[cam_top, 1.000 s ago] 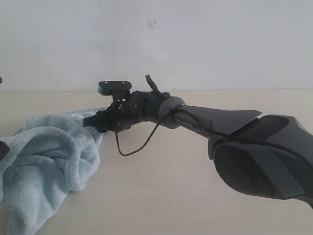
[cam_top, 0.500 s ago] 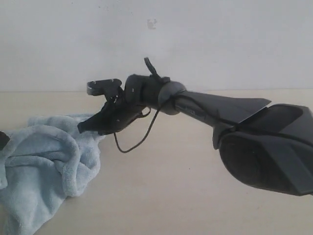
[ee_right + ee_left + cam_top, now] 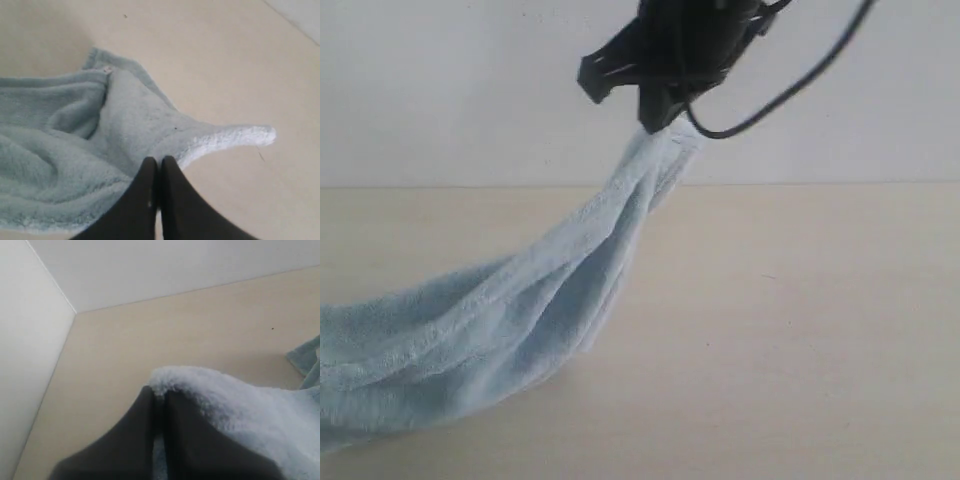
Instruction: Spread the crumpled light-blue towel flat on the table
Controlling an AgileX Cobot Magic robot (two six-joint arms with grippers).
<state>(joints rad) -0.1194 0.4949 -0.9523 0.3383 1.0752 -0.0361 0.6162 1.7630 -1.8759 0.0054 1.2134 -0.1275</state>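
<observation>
The light-blue towel [image 3: 520,310] stretches as a long twisted band from the lower left up to my right gripper [image 3: 660,122], which is shut on its upper end high above the table [image 3: 800,330]. In the right wrist view the right gripper [image 3: 159,161] is pinched on the towel [image 3: 100,135], and a hemmed corner sticks out to one side. My left gripper [image 3: 159,392] is shut on another fold of the towel [image 3: 240,405], with pile bulging over its fingertips. The left gripper is out of the exterior view.
A plain white wall [image 3: 470,90] rises behind the table. In the left wrist view a second wall [image 3: 30,340] meets it at a corner beside the tabletop. A black cable [image 3: 790,90] loops from the raised right arm.
The right gripper has shut on the towel's edge and risen steeply. The towel has been pulled from a crumpled heap into a taut hanging band. The right forearm has left the frame.
</observation>
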